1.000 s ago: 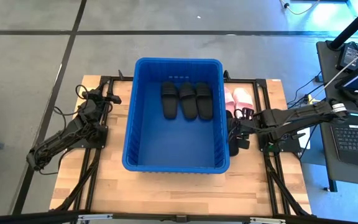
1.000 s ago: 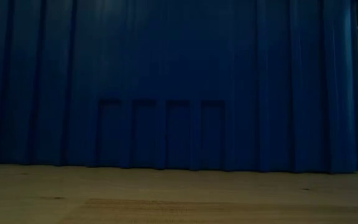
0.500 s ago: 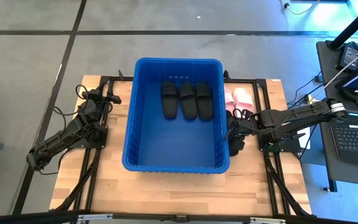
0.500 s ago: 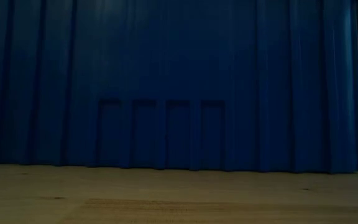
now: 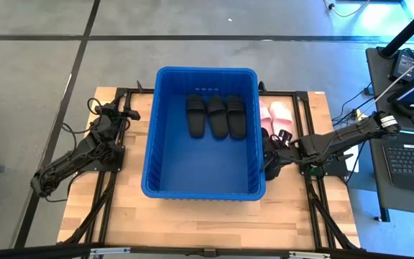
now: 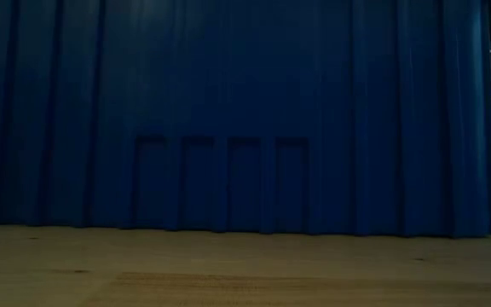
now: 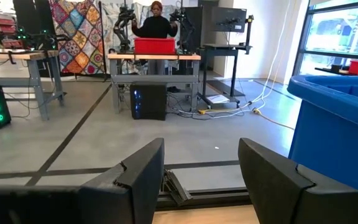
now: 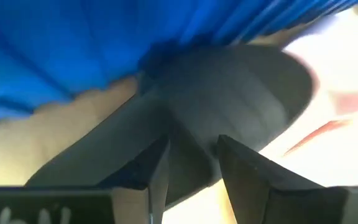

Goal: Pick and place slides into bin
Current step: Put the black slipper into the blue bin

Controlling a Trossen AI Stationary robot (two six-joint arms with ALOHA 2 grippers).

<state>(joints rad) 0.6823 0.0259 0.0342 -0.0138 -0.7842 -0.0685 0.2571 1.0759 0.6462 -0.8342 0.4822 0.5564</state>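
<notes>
The blue bin [image 5: 149, 151] stands mid-table; its wall [image 6: 245, 111] fills the low view. Three black slides [image 5: 216, 115] lie side by side on its floor at the far end. Two pale pink slides [image 5: 276, 115] lie on the table right of the bin. My right gripper [image 5: 271, 160] is just right of the bin's right wall, open over another black slide [image 8: 229, 87]. At the table's left, my left gripper [image 7: 201, 180] waits open, pointing level, holding nothing. My right gripper has its two fingers apart over the black slide's middle part [image 8: 191, 140], lying across the slide. It comes slanting down from the table's right side. The slide sits close against the bin's outer wall [image 8: 73, 43], on the table.
Black frame rails [image 5: 315, 208] run along the wooden table on both sides of the bin. A desk with a laptop [image 5: 412, 155] stands right of the table. A person [image 7: 155, 22] stands at a far workbench in the room.
My right gripper has gone a little toward the table's near edge and down beside the bin's right wall. It has rolled and tipped, but the black slide has stayed where it lay. Its fingers stay as they were.
</notes>
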